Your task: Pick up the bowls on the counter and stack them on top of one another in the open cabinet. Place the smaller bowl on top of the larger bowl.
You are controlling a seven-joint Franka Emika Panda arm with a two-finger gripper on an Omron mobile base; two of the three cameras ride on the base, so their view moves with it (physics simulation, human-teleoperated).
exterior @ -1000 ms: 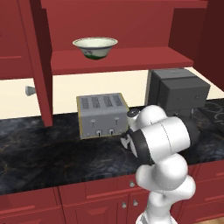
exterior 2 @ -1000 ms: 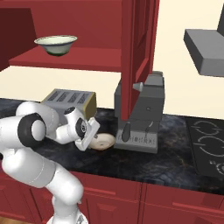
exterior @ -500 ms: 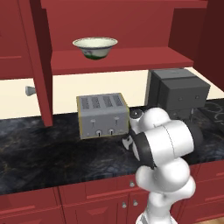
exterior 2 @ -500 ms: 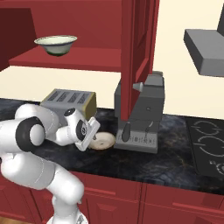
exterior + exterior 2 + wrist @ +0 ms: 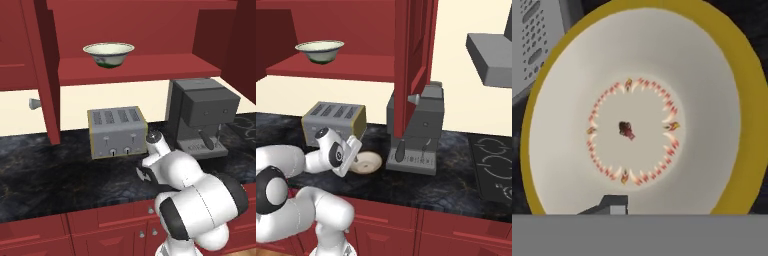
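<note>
Hand view: smaller bowl [image 5: 637, 125] rim beside coffee machine's drip tray

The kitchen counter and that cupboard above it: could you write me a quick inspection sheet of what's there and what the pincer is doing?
Surface: black marble-look counter, above red drawers.
Job's things: larger bowl upright on the open cabinet's shelf; smaller bowl lying on the counter between the toaster and the coffee machine.
Clutter: grey toaster; grey coffee machine; stove top at the far right.
Grippers: pincer low at the smaller bowl, one finger over its cream inside; grip cannot be confirmed.
Cables: nothing seen.
Surroundings: red cabinet door, range hood, cream wall.
</note>
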